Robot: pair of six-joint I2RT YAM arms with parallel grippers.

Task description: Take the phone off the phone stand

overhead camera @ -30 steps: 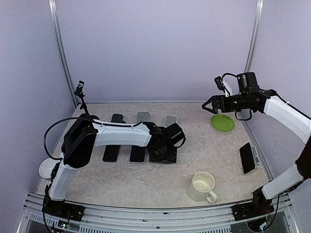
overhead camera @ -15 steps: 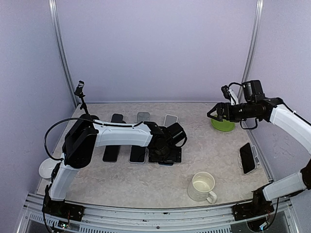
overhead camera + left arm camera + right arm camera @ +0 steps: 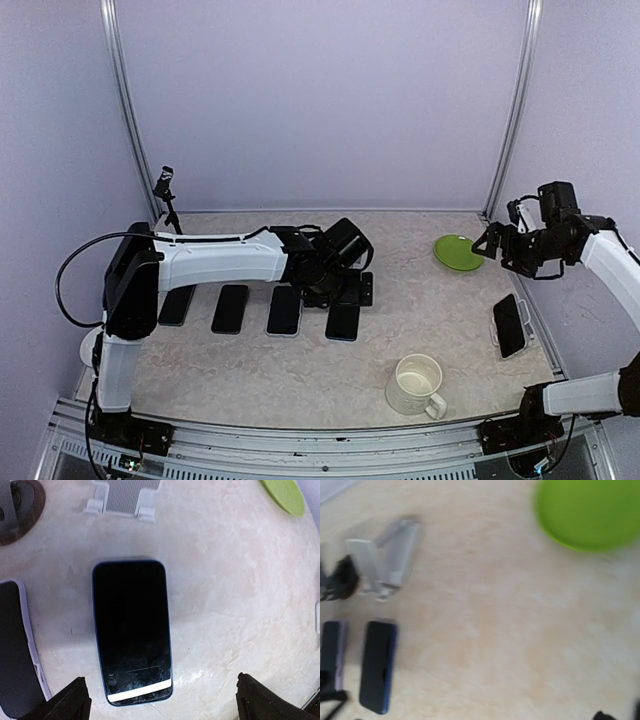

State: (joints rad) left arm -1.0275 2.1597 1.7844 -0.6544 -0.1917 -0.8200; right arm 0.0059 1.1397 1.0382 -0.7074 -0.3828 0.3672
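A dark phone (image 3: 509,325) leans in a white phone stand (image 3: 495,338) by the table's right edge. My right gripper (image 3: 487,243) hangs open above and behind it, beside the green plate (image 3: 458,252). My left gripper (image 3: 343,288) is open over the table's middle, nothing between its fingertips (image 3: 70,705). A blue-edged phone (image 3: 132,630) lies flat just below it, also seen from above (image 3: 343,320). An empty grey-and-white stand (image 3: 125,497) sits behind that phone. The right wrist view is blurred; it shows that stand (image 3: 385,560) and the plate (image 3: 590,510).
More phones lie flat in a row to the left (image 3: 284,310), (image 3: 230,308), (image 3: 178,305). A white mug (image 3: 415,383) stands near the front. A white bowl (image 3: 97,345) sits at the left edge. A small tripod (image 3: 165,190) stands at the back left.
My left gripper opened, left the blue-edged phone flat on the table and rose toward the back. My right arm swung right and lower, past the green plate.
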